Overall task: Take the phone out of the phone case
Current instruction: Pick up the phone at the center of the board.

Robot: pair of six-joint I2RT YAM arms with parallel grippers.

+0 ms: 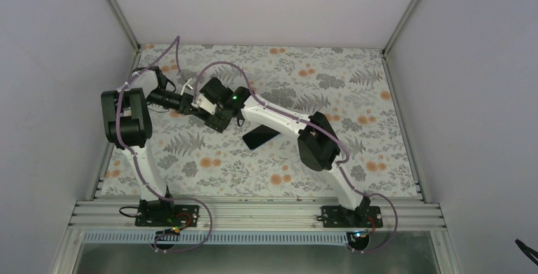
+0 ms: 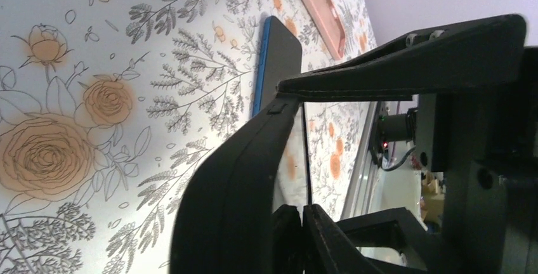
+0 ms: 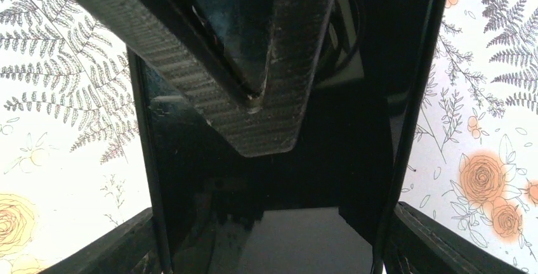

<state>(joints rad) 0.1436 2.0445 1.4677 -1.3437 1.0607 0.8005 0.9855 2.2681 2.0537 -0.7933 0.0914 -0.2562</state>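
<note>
The floral-clothed table carries everything. Over its left-centre the left arm and the right arm reach in until their ends all but meet. Just beside them, toward the near edge, the phone lies flat on the cloth; the left wrist view shows it as a dark slab with a blue edge. Beyond it in that view, and apart from it, the pink phone case lies flat too, with nothing in it that we can see. We cannot find it in the overhead view.

We judge the step in hand to be passing a second phone from the right gripper to the left.

The left gripper is closing on the second phone, close by the near end of the one on the cloth. The right gripper holds the second phone, whose glossy black surface is probably the screen. It is wide open: its wrist view shows the left gripper's black fingers meeting in a point, plus its own two, far apart, in the bottom corners.

Next, we think the right gripper should open and leave the second phone to the left gripper.
</note>
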